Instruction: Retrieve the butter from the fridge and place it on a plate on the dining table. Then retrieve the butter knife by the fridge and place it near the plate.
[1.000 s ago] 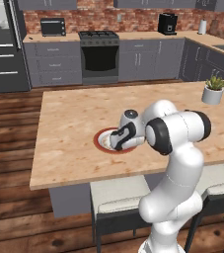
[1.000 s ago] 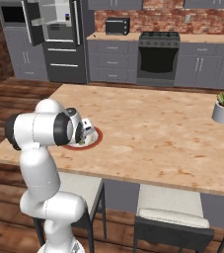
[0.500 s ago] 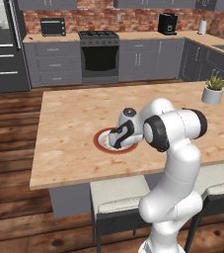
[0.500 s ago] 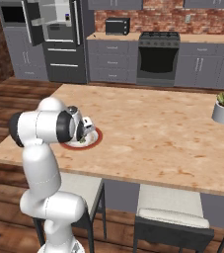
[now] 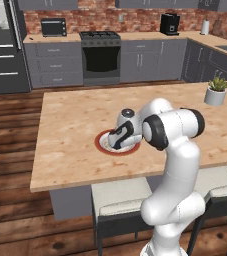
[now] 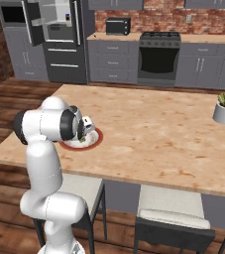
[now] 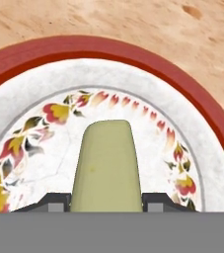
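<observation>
- The claw (image 7: 107, 206) sits at the bottom centre of the hand view, its two dark tips flanking the butter (image 7: 107, 170) on either side, clamped on it.
- The butter, a pale yellow-green stick, rises from between the tips toward the middle of that frame, over the white centre of the plate (image 7: 192, 111).
- Whether the butter touches the plate surface I cannot tell.
- The plate has a flowered ring of red, yellow and dark leaves inside a red-brown rim that arcs across the upper part of the hand view.
- In the left base view the claw (image 5: 116, 145) points down at the plate (image 5: 103, 142) near the centre of the frame; the hand covers most of the plate's white middle.
- In the right base view the claw (image 6: 85, 140) hangs over the plate (image 6: 97, 139) at centre left, with the arm's white elbow in front of it.
- The plate lies on the tabletop (image 5: 70, 125) of the dining table, close to its near edge.
- A potted plant (image 5: 216, 90) stands on the tabletop at the right of the left base view, well apart from the plate.
- Two grey-cushioned stools (image 6: 171, 211) stand along the near side of the table.
- The fridge (image 6: 57, 39) stands at the upper left of the right base view, its doors swung open on a white interior.
</observation>
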You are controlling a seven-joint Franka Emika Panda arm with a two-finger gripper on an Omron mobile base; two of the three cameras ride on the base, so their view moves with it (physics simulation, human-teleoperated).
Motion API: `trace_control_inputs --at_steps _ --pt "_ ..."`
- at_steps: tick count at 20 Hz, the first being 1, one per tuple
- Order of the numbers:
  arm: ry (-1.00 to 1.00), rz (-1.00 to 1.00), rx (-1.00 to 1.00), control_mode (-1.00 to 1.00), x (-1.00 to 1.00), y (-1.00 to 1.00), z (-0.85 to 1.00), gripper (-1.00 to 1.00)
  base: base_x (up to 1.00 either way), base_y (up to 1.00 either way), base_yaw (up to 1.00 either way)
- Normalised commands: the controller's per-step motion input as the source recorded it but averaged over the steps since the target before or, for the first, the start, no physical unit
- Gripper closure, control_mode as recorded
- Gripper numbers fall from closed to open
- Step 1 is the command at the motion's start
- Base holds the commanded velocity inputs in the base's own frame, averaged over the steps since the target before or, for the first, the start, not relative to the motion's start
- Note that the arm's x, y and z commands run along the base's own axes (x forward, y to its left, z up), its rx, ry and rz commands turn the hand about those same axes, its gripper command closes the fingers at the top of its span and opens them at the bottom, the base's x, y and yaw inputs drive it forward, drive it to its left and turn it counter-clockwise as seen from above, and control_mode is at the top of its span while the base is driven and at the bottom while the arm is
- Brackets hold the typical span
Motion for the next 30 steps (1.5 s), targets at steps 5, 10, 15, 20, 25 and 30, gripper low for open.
trace_control_inputs --at_steps 5,10,15,20,25,30 --pt "0.00 0.00 0.02 -1.00 0.00 0.02 -0.19 1.00 0.00 0.00 0.00" --pt "0.00 0.00 0.02 -1.00 0.02 0.00 -0.15 1.00 0.00 0.00 0.00" --pt "0.00 0.00 0.00 -1.00 0.06 0.00 -0.05 1.00 0.00 0.00 0.00" --pt "0.00 0.00 0.00 -1.00 0.06 0.00 -0.03 -1.00 0.00 0.00 0.00" --pt "0.00 0.00 0.00 -1.00 0.01 0.00 0.00 -1.00 0.00 0.00 0.00" --pt "0.00 0.00 0.00 -1.00 0.00 0.00 0.00 -1.00 0.00 0.00 0.00"
